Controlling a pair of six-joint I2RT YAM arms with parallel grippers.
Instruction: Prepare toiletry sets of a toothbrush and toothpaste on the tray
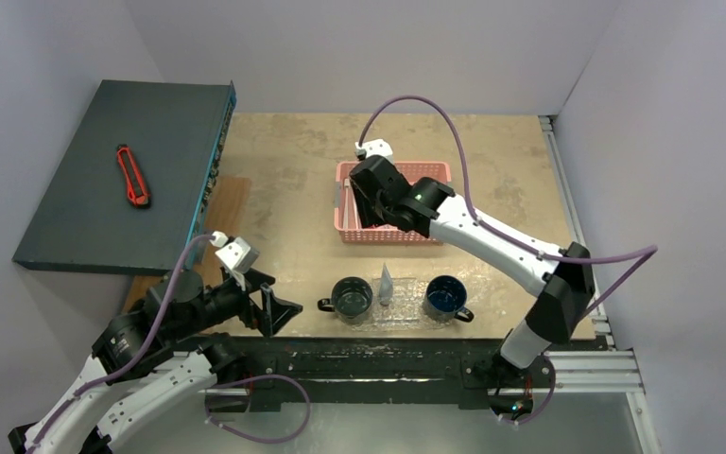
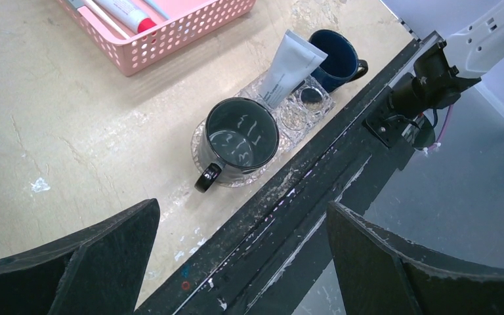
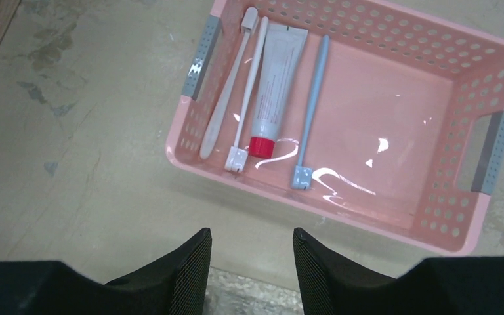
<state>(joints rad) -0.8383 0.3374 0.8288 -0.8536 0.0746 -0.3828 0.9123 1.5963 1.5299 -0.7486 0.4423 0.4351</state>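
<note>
Pink basket holds most of the kit, and the tray has barely a start.
We begin with the pink basket (image 3: 394, 72) at the far side, where a red-capped tube (image 3: 272, 85) and three toothbrushes (image 3: 312, 98) lie side by side. At the near edge sits the clear tray (image 1: 406, 318), carrying the dark green mug (image 1: 352, 298), the blue mug (image 1: 444, 297) and, between them, a lone tube (image 1: 386, 284); standing or leaning, we can't tell. There's no brush on the tray and both mugs look empty, so we'd call it early, with one tube and two brushes left to bring over. The right gripper (image 3: 252, 246) hangs over the basket's near wall, jaws part-way apart, holding and touching nothing. The left gripper (image 2: 241, 207) hovers near the green mug's end of the tray, jaws spread wide, empty too.
</note>
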